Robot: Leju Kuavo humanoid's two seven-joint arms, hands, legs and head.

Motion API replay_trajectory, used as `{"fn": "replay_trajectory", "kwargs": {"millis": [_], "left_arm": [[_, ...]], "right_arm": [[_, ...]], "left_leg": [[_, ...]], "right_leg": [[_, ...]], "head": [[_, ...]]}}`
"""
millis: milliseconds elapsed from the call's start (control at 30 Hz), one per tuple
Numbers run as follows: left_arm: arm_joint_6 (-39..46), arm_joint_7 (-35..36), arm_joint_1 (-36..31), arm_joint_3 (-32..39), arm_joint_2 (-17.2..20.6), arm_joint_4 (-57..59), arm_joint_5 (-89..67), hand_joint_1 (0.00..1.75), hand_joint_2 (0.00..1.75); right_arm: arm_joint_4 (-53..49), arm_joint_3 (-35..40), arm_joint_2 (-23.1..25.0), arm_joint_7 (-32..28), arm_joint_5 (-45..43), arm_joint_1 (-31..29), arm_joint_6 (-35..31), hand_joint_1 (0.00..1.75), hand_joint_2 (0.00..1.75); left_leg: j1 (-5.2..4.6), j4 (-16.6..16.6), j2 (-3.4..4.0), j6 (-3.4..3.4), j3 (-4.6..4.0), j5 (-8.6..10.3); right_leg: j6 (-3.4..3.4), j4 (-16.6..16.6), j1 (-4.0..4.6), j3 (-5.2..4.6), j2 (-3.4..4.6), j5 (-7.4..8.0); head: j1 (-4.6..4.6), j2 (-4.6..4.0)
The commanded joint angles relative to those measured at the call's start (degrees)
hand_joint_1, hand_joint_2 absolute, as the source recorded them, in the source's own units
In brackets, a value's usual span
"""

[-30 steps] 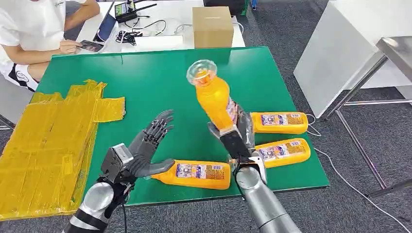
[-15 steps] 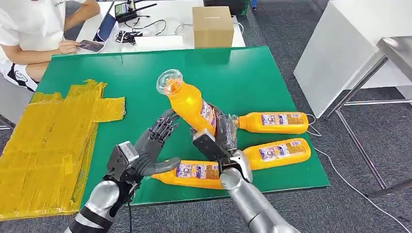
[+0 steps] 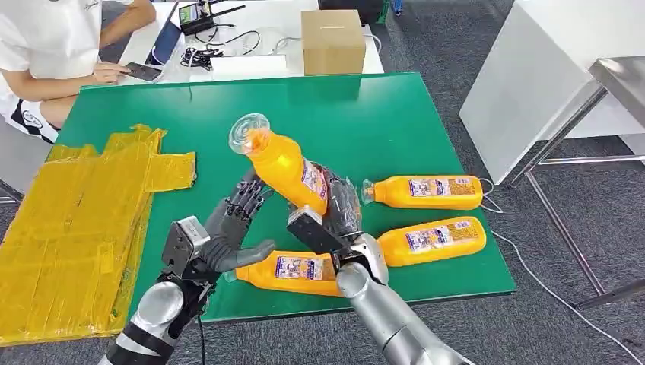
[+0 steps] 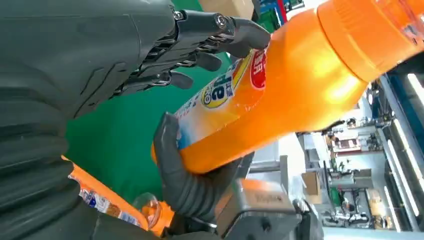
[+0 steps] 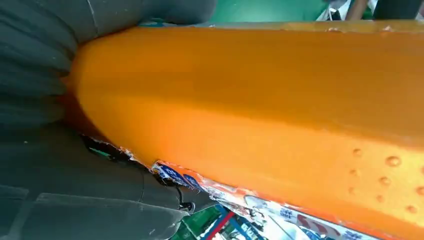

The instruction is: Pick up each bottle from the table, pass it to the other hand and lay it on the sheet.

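Orange plastic juice bottle (image 3: 285, 163) sits clamped in your right hand (image 3: 335, 217), raised over the green table (image 3: 395, 114). Handover is underway: your left hand (image 3: 232, 224), fingers spread, must close round it before you release.

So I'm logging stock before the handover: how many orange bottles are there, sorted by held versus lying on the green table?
Held bottle, in the right hand: 1
Bottles lying on the table: 3 – one nearest the robot, one in the middle, one farthest
Total: 4 bottles
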Motion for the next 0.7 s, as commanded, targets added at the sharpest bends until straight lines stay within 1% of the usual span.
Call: {"fn": "replay_trajectory", "kwargs": {"millis": [33,67,100,200,233,267,300,333,400,433,467,500,567,600,633,667,700], "left_arm": [[1.8,-1.0,-3.4,0.1,-0.9,4.6,0.6,0.00,1.75],[2.1,-1.1,-3.6,0.5,-1.0,5.0,0.6,0.00,1.75],[2.2,-1.1,-3.7,0.7,-1.1,5.3,0.6,0.00,1.75],[4.1,-1.8,-4.0,2.2,-1.4,6.1,0.4,0.00,1.75],[4.3,-1.8,-4.2,2.7,-1.5,6.5,0.6,0.00,1.75],[4.6,-1.8,-4.4,3.4,-1.5,6.9,0.9,0.00,1.75],[4.7,-1.9,-4.5,3.6,-1.5,7.1,1.1,0.00,1.75],[5.0,-1.9,-4.6,4.3,-1.6,7.6,1.3,0.00,1.75],[5.1,-2.0,-4.6,4.7,-1.7,8.0,1.5,0.00,1.75],[5.1,-2.0,-4.7,5.0,-1.7,8.2,1.7,0.00,1.75],[5.1,-2.2,-4.7,5.2,-1.8,8.5,1.9,0.00,1.75],[5.1,-2.2,-4.7,5.2,-1.8,8.5,1.9,0.00,1.75],[5.1,-2.2,-4.7,5.2,-1.8,8.5,1.9,0.00,1.75],[5.1,-2.2,-4.7,5.2,-1.8,8.5,1.9,0.00,1.75],[5.1,-2.2,-4.7,5.2,-1.8,8.5,1.9,0.00,1.75],[5.1,-2.2,-4.7,5.2,-1.8,8.5,1.9,0.00,1.75],[5.1,-2.2,-4.7,5.2,-1.8,8.5,1.9,0.00,1.75]], "right_arm": [[-0.9,10.3,0.2,-0.2,2.6,1.8,0.4,1.75,1.75],[-1.5,10.9,0.0,-0.1,2.5,2.0,0.6,1.75,1.75],[-1.9,11.2,-0.1,0.2,2.4,2.1,0.7,1.75,1.75],[-2.5,12.8,-0.4,0.1,2.1,2.5,1.3,1.75,1.75],[-2.7,13.3,-0.5,0.0,2.2,2.7,1.3,1.75,1.75],[-2.9,13.8,-0.5,-0.1,2.3,2.8,1.3,1.75,1.75],[-3.0,14.0,-0.5,-0.1,2.2,2.9,1.3,1.75,1.75],[-3.4,14.5,-0.7,-0.2,2.1,3.1,1.3,1.75,1.75],[-3.9,15.2,-1.0,-0.3,1.9,3.3,1.8,1.75,1.75],[-4.6,15.9,-1.3,-0.7,1.3,3.4,2.8,1.75,1.75],[-5.4,16.9,-1.9,-1.6,-0.6,3.5,5.6,1.75,1.75],[-5.4,16.9,-1.9,-1.6,-0.6,3.5,5.6,1.75,1.75],[-5.4,16.9,-1.9,-1.6,-0.6,3.5,5.6,1.75,1.75],[-5.4,16.9,-1.9,-1.6,-0.6,3.5,5.6,1.75,1.75],[-5.4,16.9,-1.9,-1.6,-0.6,3.5,5.6,1.75,1.75],[-5.4,16.9,-1.9,-1.6,-0.6,3.5,5.6,1.75,1.75],[-5.4,16.9,-1.9,-1.6,-0.6,3.5,5.6,1.75,1.75]], "left_leg": [[0.03,0.0,0.00,-0.10,0.58,-0.25],[0.03,0.0,-0.04,-0.05,0.24,-0.08],[0.04,0.0,-0.04,-0.07,0.38,-0.15],[0.04,0.0,-0.03,-0.05,0.26,-0.11],[0.04,0.0,-0.06,-0.06,0.39,-0.17],[0.04,0.0,0.03,-0.04,0.31,-0.14],[0.02,0.0,-0.03,-0.04,0.28,-0.10],[0.01,0.0,-0.06,-0.05,0.40,-0.14],[0.02,0.0,-0.02,-0.04,0.23,-0.08],[0.01,0.0,0.02,-0.06,0.43,-0.16],[0.02,0.0,-0.05,-0.04,0.22,-0.07],[0.04,0.0,-0.05,-0.05,0.33,-0.12],[0.03,0.0,-0.05,-0.04,0.16,-0.05],[0.02,0.0,-0.03,-0.06,0.33,-0.13],[0.02,-0.1,-0.06,-0.05,0.22,-0.07],[0.01,0.0,-0.08,-0.06,0.38,-0.14],[0.03,0.0,-0.07,-0.06,0.28,-0.10]], "right_leg": [[-0.01,0.0,0.04,0.59,-0.11,-0.25],[0.00,0.0,0.04,0.26,-0.11,-0.10],[0.00,0.0,0.05,0.39,-0.13,-0.17],[0.01,0.0,0.04,0.26,-0.10,-0.12],[0.02,0.0,0.05,0.41,-0.14,-0.20],[0.01,0.0,0.04,0.30,-0.04,-0.13],[0.01,0.0,0.03,0.28,-0.10,-0.12],[0.02,0.0,0.02,0.41,-0.14,-0.18],[0.01,0.0,0.02,0.24,-0.07,-0.10],[0.02,0.0,0.02,0.42,-0.07,-0.17],[0.00,0.0,0.03,0.24,-0.10,-0.10],[0.00,-0.1,0.05,0.36,-0.12,-0.14],[0.00,-0.1,0.04,0.18,-0.09,-0.07],[0.00,-0.1,0.04,0.35,-0.10,-0.15],[0.00,-0.1,0.02,0.24,-0.11,-0.10],[0.00,0.0,0.02,0.41,-0.16,-0.18],[0.00,-0.1,0.03,0.31,-0.12,-0.13]], "head": [[0.00,0.00],[0.00,0.00],[0.00,0.00],[0.00,0.00],[0.00,0.00],[0.00,0.00],[0.00,0.00],[0.00,0.00],[0.00,0.00],[0.00,0.00],[0.00,0.00],[0.00,0.00],[0.00,0.00],[0.00,0.00],[0.00,0.00],[0.02,0.00],[0.00,0.00]]}}
